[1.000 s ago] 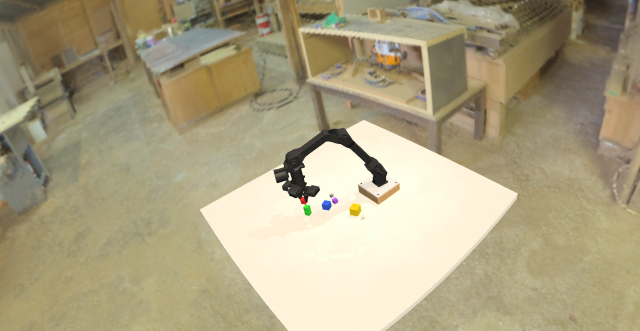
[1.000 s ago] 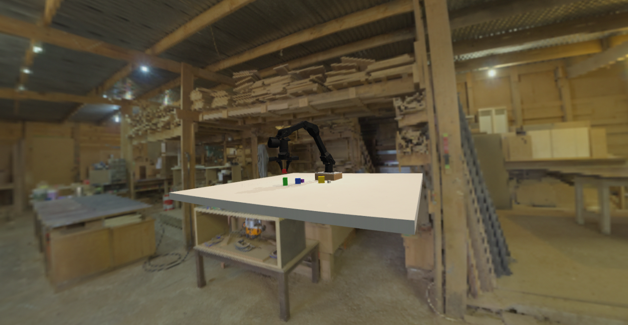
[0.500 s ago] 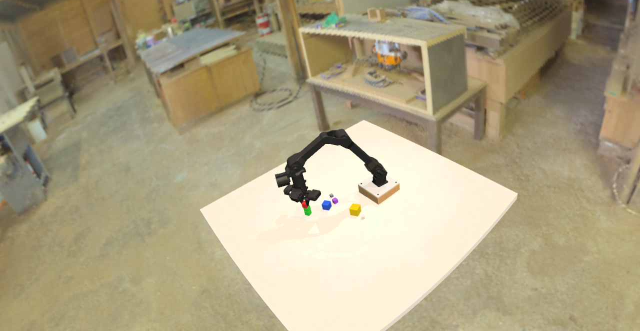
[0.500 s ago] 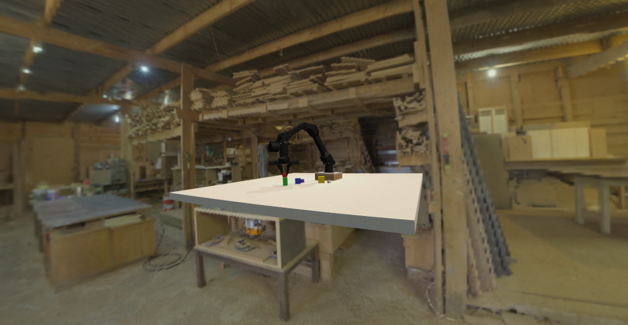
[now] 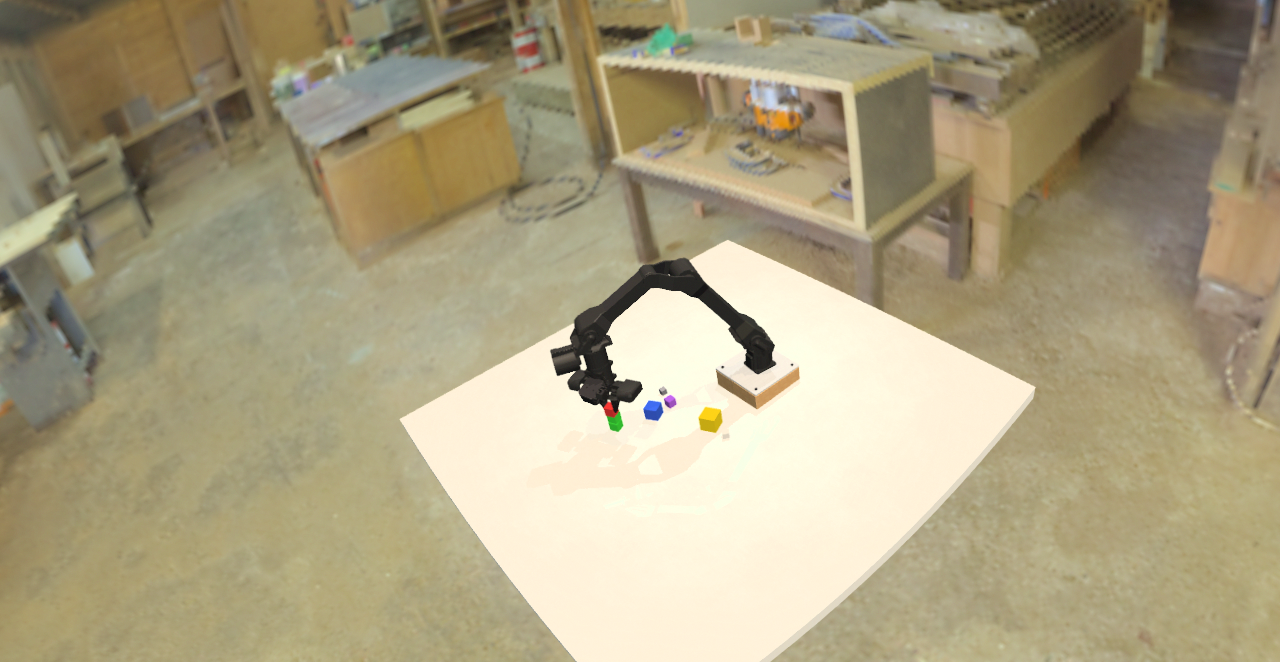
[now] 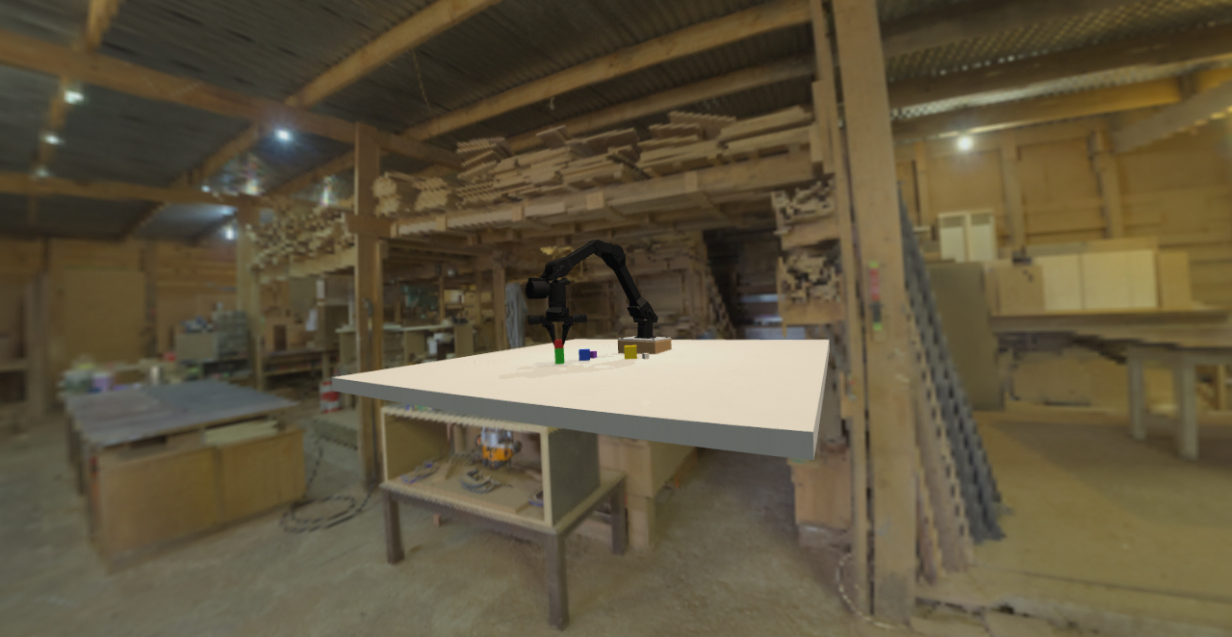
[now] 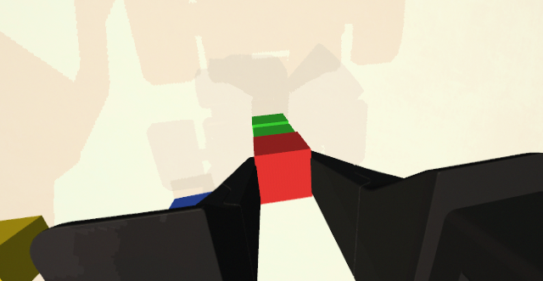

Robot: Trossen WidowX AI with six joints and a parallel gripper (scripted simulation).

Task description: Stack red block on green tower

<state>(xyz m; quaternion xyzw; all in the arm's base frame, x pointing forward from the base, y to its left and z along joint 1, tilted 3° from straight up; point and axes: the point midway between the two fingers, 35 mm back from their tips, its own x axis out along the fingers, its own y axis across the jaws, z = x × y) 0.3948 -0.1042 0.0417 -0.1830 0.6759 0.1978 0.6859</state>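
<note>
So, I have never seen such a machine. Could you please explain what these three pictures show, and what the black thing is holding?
The black thing is a jointed robot arm bolted to a small wooden base on a pale flat table. One picture looks down from above, one from the side at table height, and one from a camera on the arm's wrist. At its end, the gripper has its jaws shut on a small red cube. Right beneath it stands a short tower of green blocks; whether they touch, I cannot tell. A blue cube, a tiny purple cube and a yellow cube lie nearby.
</note>
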